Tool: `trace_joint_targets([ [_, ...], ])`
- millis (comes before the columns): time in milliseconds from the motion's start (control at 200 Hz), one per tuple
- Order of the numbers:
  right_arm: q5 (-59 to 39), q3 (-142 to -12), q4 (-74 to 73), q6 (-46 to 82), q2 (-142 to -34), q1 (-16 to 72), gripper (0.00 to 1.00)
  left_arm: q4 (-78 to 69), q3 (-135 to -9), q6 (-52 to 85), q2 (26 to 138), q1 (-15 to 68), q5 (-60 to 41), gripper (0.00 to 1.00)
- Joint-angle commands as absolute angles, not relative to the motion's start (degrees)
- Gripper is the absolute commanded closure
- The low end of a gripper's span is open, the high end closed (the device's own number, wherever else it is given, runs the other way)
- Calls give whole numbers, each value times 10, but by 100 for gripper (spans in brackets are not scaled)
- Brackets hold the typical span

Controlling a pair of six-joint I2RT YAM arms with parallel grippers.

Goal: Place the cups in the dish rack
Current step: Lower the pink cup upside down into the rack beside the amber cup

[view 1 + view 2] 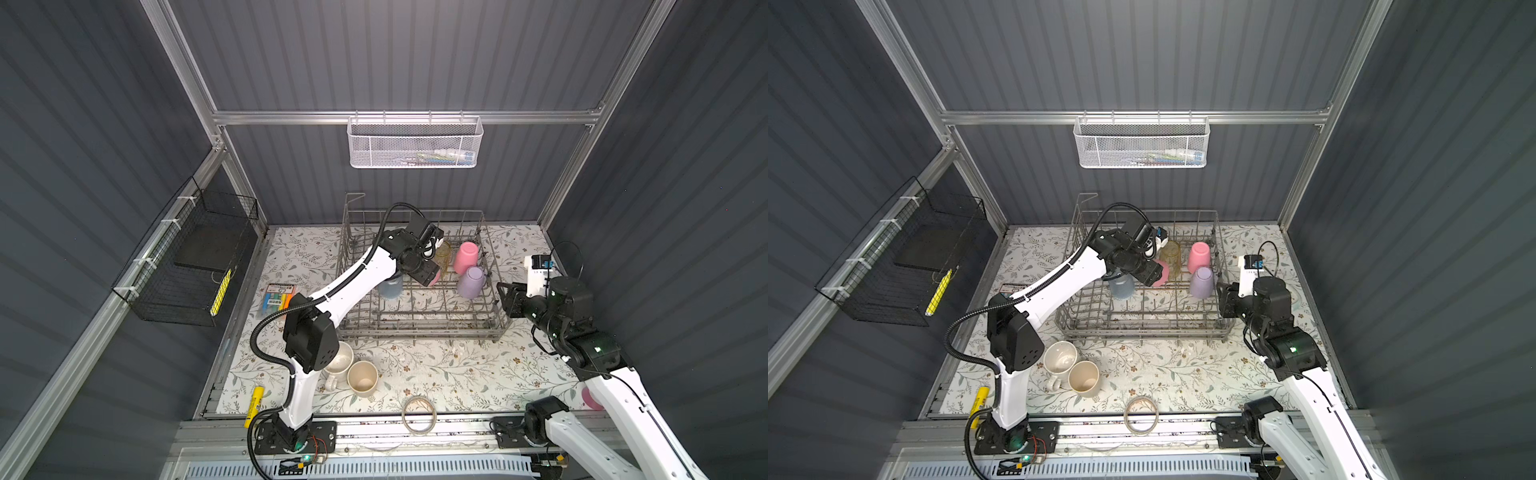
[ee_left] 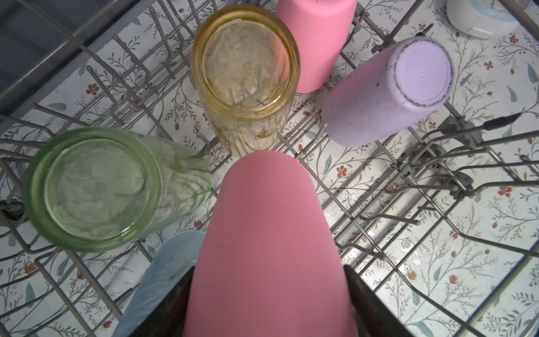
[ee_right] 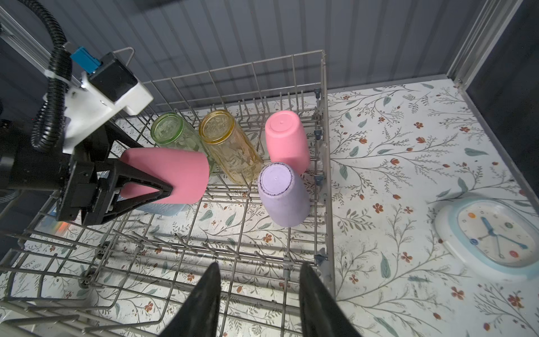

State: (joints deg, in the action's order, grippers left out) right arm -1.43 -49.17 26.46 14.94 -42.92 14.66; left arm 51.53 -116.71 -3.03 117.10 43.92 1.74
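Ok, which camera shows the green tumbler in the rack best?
The left wrist view: the green tumbler is large and unobstructed there, standing in the dish rack. The right wrist view shows it smaller, partly behind the held pink cup. In both top views the left arm hides it.

Table (image 1: 436,374) with floral cover. Rack (image 1: 419,328) stands at rear centre. Mug (image 1: 1060,359) and beige cup (image 1: 363,376) stand side by side, mouths up, front left. Tape ring (image 1: 417,400) lies flat at the front edge. Yellow marker (image 1: 254,405) lies at the front-left corner, pen pack (image 1: 279,296) left of the rack, clock (image 3: 493,236) face up to its right.
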Motion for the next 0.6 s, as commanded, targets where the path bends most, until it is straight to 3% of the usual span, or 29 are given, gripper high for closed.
trace_joint_targets([
  [0,-22,-487,264,147,-431,143,55,538,-1201,-45,1186,445,25,47],
  [595,-42,-481,259,150,-435,131,54,553,-1244,-46,1243,451,30,47],
])
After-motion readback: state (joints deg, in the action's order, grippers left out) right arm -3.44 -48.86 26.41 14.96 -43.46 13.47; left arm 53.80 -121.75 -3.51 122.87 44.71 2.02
